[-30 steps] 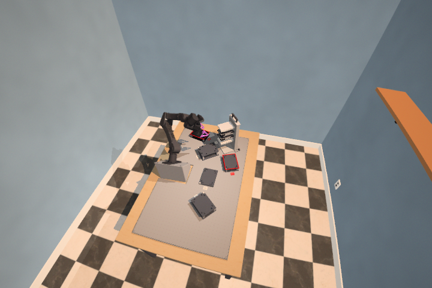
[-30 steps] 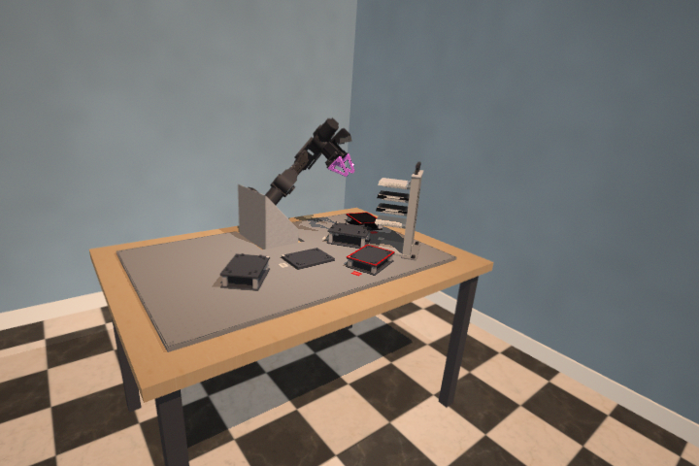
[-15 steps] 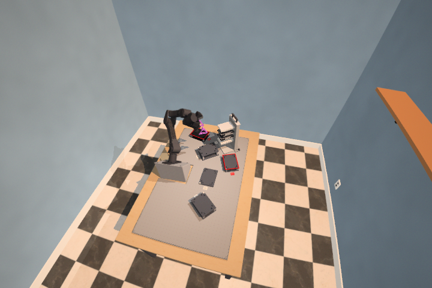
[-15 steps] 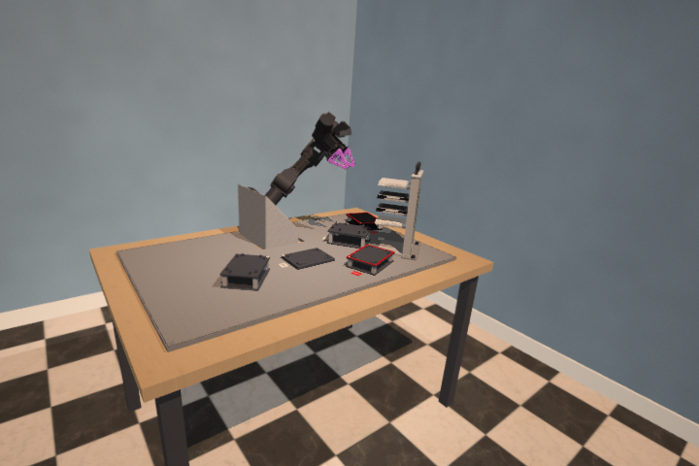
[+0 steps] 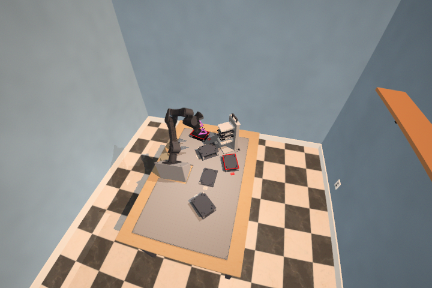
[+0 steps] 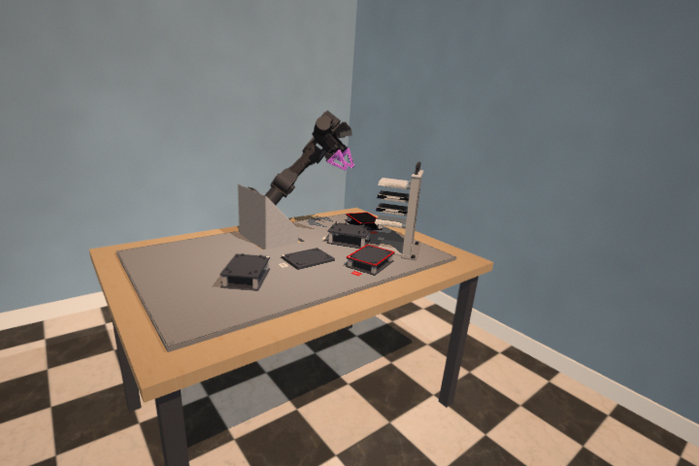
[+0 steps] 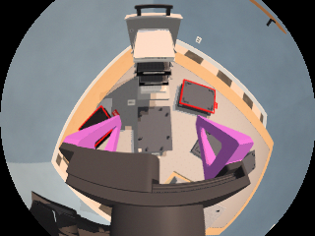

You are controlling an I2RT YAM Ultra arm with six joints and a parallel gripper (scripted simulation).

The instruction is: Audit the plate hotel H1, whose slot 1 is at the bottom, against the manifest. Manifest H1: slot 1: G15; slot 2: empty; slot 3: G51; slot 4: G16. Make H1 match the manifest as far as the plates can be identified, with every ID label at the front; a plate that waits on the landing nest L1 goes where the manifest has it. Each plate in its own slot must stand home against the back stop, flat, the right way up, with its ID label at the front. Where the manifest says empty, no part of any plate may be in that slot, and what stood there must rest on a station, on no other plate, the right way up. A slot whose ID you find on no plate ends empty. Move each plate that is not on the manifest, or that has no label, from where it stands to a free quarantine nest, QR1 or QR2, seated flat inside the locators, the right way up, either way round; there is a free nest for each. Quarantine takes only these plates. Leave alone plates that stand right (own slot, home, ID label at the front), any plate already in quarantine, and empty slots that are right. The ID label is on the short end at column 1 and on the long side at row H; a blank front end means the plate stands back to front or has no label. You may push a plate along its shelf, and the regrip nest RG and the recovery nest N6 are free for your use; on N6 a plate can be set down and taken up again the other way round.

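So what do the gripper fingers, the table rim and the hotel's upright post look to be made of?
Gripper fingers: likely plastic, by their saturated magenta and matte, glare-free faces. Table rim: looks like wood or laminate, warm tan and smooth, no clear grain. Hotel post: pale grey, flat-sided, possibly painted metal; the look leaves it open.
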